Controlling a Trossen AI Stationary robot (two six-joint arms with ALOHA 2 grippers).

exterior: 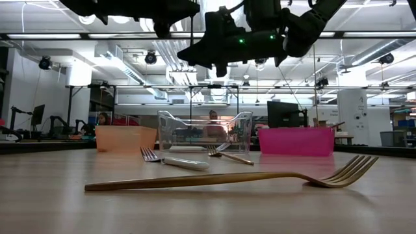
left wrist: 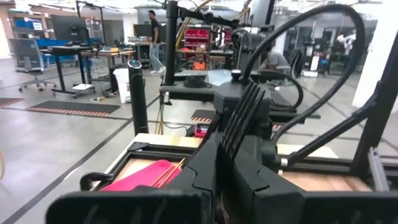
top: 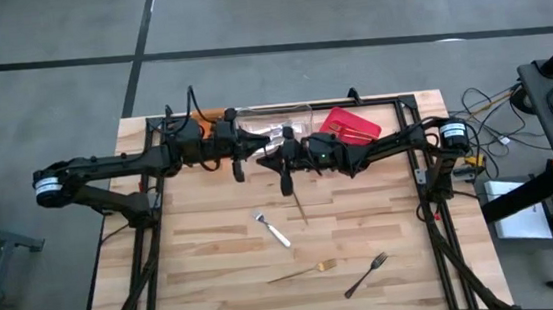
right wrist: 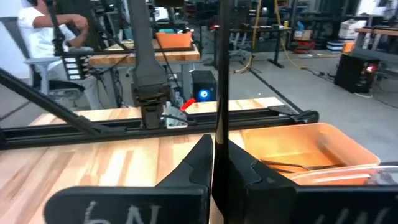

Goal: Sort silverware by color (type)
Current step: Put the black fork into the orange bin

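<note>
My left gripper (top: 237, 166) (left wrist: 233, 149) hovers high over the table's far middle, shut on a black fork whose tines (left wrist: 241, 112) stick out past the fingers. Close beside it, my right gripper (top: 287, 179) (right wrist: 216, 149) is shut on the same fork's handle (right wrist: 219, 81). Both show at the top of the low view, left gripper (exterior: 162, 27) and right gripper (exterior: 221, 49). Lying flat on the table are a dark utensil (top: 299, 206), a silver fork (top: 271, 229) (exterior: 174, 160), a gold fork (top: 307, 270) (exterior: 227, 177) and a black fork (top: 365, 275). My left gripper pinches the black fork between its two fingers just below the tines (left wrist: 236, 134). The tines stand out beyond the fingertips, the handle is hidden behind the fingers, and the fork is lifted clear of the table. My right gripper pinches the same black fork's handle (right wrist: 218, 127) between its two fingers. The shaft runs straight out past the fingertips, its other end is hidden by the fingers, and it is lifted clear of the table.
Three bins line the far edge: orange (top: 211, 121) (right wrist: 298, 146) with dark utensils inside, clear (top: 276, 125) (exterior: 205, 130), and red (top: 349, 124) (left wrist: 146, 176) with gold utensils. The table frame's black rails run along the sides. Bare wood lies left and right of the loose utensils.
</note>
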